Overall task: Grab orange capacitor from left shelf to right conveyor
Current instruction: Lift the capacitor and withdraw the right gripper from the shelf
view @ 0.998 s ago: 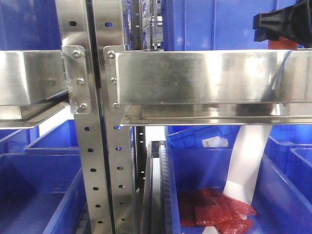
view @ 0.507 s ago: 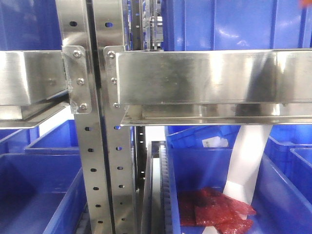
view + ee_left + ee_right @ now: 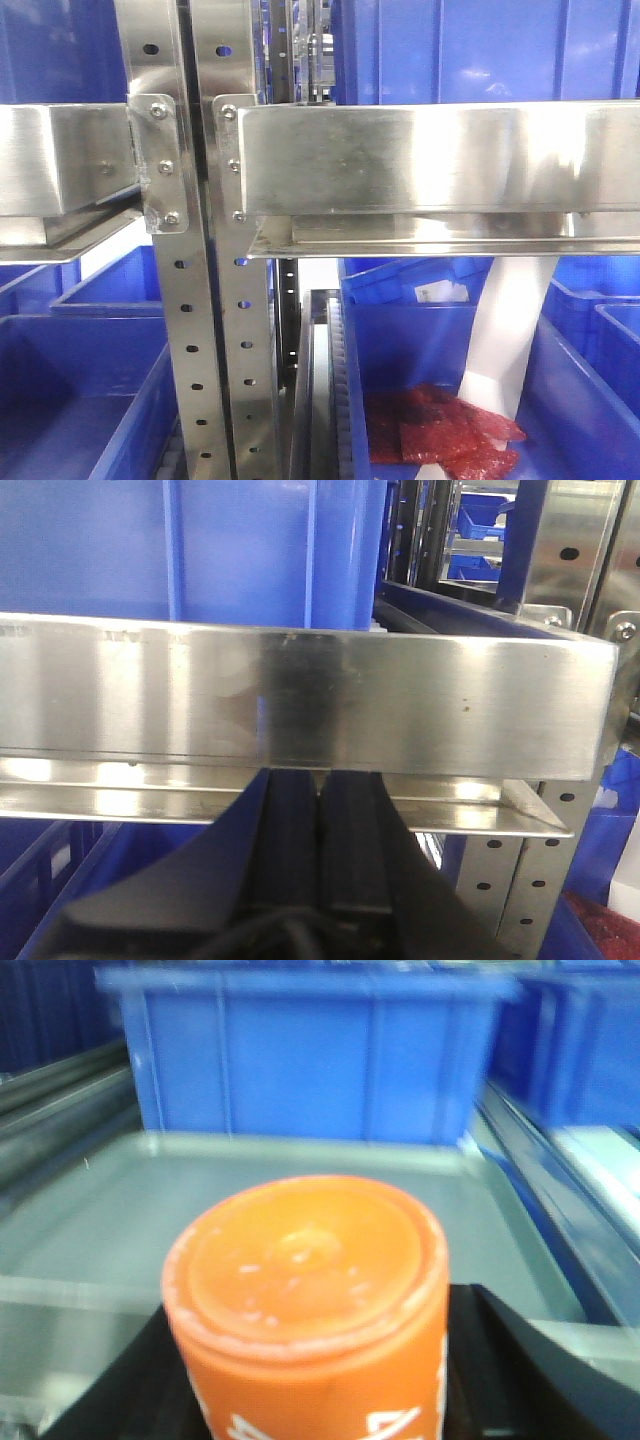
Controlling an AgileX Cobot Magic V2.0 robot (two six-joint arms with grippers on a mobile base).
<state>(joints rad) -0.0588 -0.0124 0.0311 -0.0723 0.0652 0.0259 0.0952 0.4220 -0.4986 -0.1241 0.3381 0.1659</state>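
so the right tool [image 3: 322, 1385] has the orange capacitor [image 3: 305, 1290] pinched between its black fingers, flat top up toward the wrist cam, a bit of white print showing on the side. it's held up over a shallow silver tray [image 3: 90, 1220] with a blue bin [image 3: 310, 1060] behind. that view's blurry, fwiw.

the left tool [image 3: 320, 815] is squeezed fully together with nothing in it, parked just under a steel rail of the left shelf [image 3: 300, 700]. the front cam only shows rack, bins and some red packets [image 3: 440, 430].

my read: the grab is done and this is the carry. the right conveyor isn't in any view, so next it has to swing right, keep the can upright and clear of the rails, find the belt, lower it and let go.
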